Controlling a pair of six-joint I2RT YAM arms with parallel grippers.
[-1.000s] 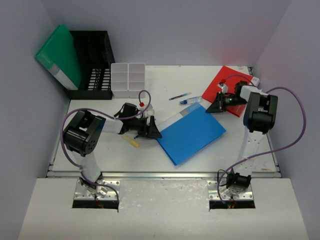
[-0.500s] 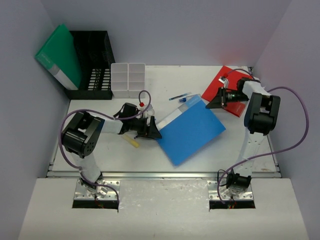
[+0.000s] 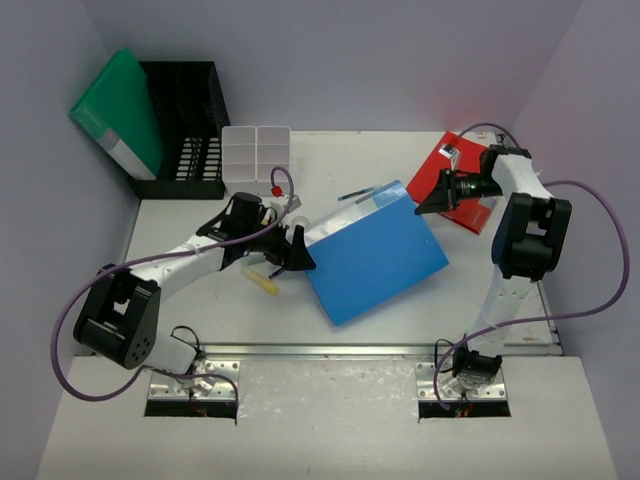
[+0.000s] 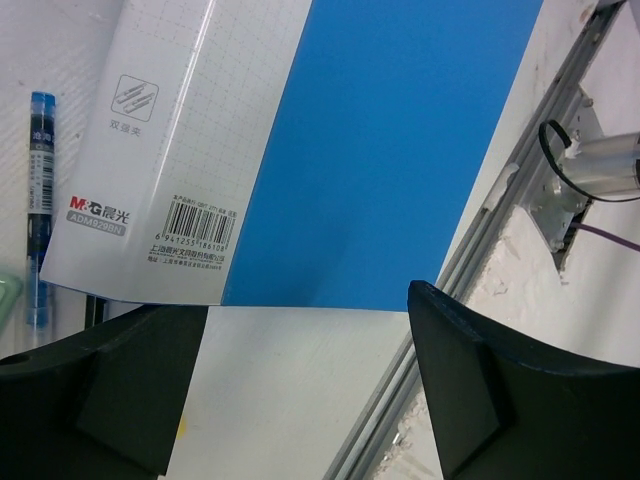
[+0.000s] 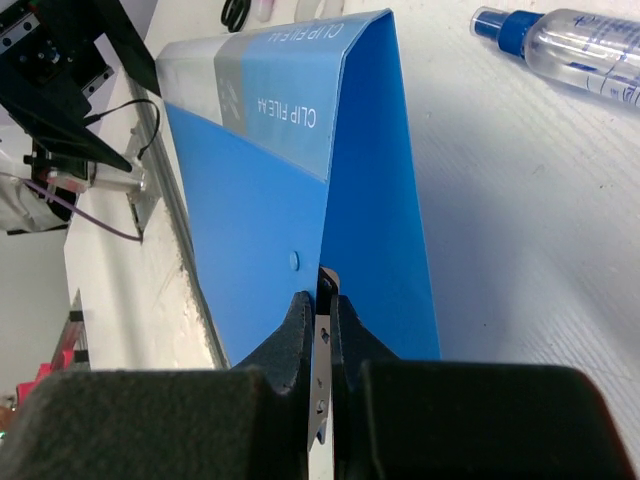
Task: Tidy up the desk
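Because the right gripper (image 5: 322, 300) has its jaws clenched on the thin edge of the blue folder (image 5: 260, 220), that cover stands tilted up from the pinch. The left gripper (image 4: 308, 298) hangs released, its two black fingers spread wide, with the folder's labelled end just ahead of the gap. The desk (image 3: 425, 312) lies flat directly beneath both sets of jaws, its silver rail (image 4: 485, 225) just right of the left jaws. I judge the desk to be a heavy, stiff, smooth slab and nothing to take hold of. Its slick face should let plastic covers slide, so the hold belongs on a folder's edge or spine, not flat on top. The folder itself looks light and bendy, likely to sag from a corner pinch. Ahead of the right jaws the cover reads "CLIP FILE A4", upside-down. Ahead of the left jaws a grey label shows "M&G" with Chinese characters, a code beginning ADM, and a barcode whose digits are too small to trust. Left of the left jaws lies a blue pen (image 4: 40, 200), and far to the right of the right jaws lies a clear spray bottle (image 5: 575, 45) with a blue cap.
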